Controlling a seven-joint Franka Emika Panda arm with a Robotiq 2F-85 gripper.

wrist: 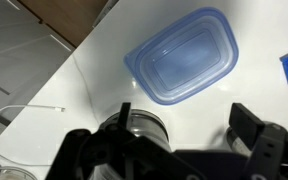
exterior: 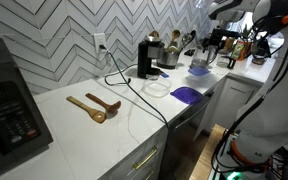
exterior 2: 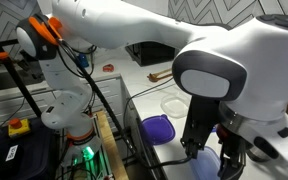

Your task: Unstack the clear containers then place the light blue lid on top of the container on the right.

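The clear containers (exterior: 156, 88) sit on the white counter beside the coffee machine, and they also show in an exterior view (exterior 2: 174, 103). I cannot tell if they are stacked. The light blue lid (exterior: 198, 69) lies further along the counter and is partly covered by my gripper in an exterior view (exterior 2: 206, 165). My gripper (exterior 2: 227, 160) hangs well above it. In the wrist view my gripper (wrist: 184, 125) is open and empty, with bare counter between its fingers. I cannot identify the round grey-rimmed object (wrist: 139, 125) by the left finger.
A larger blue-purple flat lid (exterior: 186, 95) lies near the counter's front edge and shows in the other views (exterior 2: 156, 130) (wrist: 181, 60). Two wooden spoons (exterior: 94, 105), a black coffee machine (exterior: 146, 58) and a thin cable (wrist: 14, 110) are also on the counter.
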